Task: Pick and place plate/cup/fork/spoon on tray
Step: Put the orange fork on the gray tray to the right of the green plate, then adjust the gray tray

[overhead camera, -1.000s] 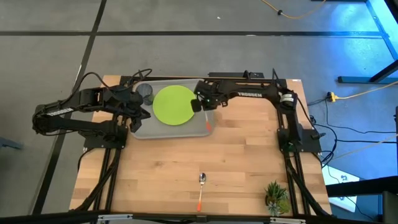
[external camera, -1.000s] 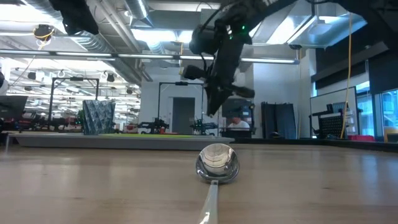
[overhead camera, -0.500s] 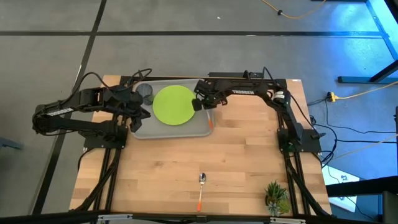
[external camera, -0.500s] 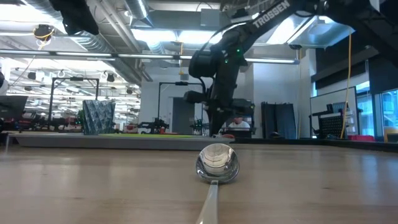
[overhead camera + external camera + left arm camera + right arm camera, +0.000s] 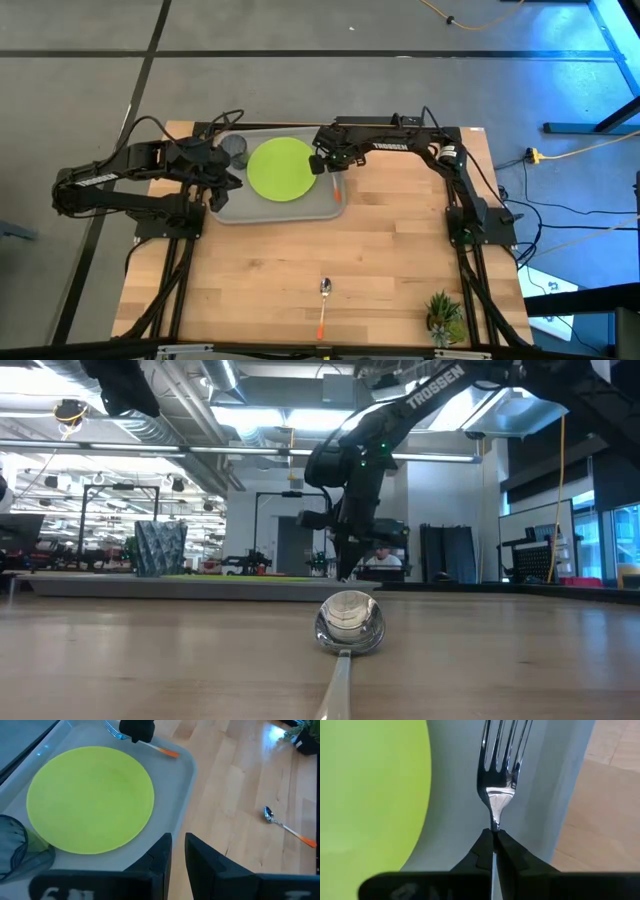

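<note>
- Pale wooden planks are making up the table (image 5: 330,250), which is sitting on a grey floor crossed by dark lines; across it, the low view is showing a big hall with ceiling pipes, strip lights and racks.
- Lying well away from the right gripper (image 5: 320,166), near the table's other edge, is the spoon (image 5: 323,304), its silver bowl pointing toward the tray (image 5: 290,210) and its orange handle pointing away; a small potted plant (image 5: 444,318) is standing off to one side of it.
- Just beside that gripper's fingertips, the tray is carrying the lime-green plate (image 5: 279,169), and the dark cup (image 5: 233,148) is sitting just beyond the plate's far side, overlapping its rim in the left wrist view.
- Pinching the fork (image 5: 499,775) by its neck, the right gripper is closed tight, tines pointing out ahead over bare tray beside the plate's edge (orange handle trailing behind toward the tray's rim).
- Waiting at the tray's opposite end by the cup, the left gripper (image 5: 222,180) is keeping its fingers slightly apart, holding nothing.
- Compared with a second ago, the fork's handle is lying nearer the right gripper, and the left arm is staying put.
</note>
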Robot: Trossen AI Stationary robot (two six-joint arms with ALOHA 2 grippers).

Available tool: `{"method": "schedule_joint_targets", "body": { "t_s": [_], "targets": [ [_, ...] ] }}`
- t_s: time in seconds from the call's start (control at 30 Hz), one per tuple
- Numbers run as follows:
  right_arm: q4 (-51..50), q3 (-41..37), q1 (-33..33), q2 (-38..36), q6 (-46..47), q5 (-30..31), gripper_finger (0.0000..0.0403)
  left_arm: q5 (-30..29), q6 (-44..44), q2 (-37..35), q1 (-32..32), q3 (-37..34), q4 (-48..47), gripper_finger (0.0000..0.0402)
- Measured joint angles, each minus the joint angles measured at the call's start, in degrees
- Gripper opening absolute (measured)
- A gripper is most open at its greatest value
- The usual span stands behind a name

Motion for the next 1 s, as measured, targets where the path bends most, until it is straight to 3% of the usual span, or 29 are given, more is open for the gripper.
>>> {"method": "schedule_joint_targets", "body": {
  "t_s": [0.33,0.67,1.0],
  "targets": [
    [0.1,-0.05,-0.04,0.7,-0.03,-0.08,0.0008,0.0,0.0,0.0,0.0,0.0,-0.01,0.0046],
    [0.39,-0.05,-0.04,0.7,-0.45,-0.97,0.0054,0.02,0.0,-0.13,0.0,0.0,-0.02,0.0046],
    [0.54,-0.05,-0.04,0.7,-0.2,-0.72,0.006,0.02,0.0,-0.13,0.0,0.0,-0.02,0.0046]
  ]
}}
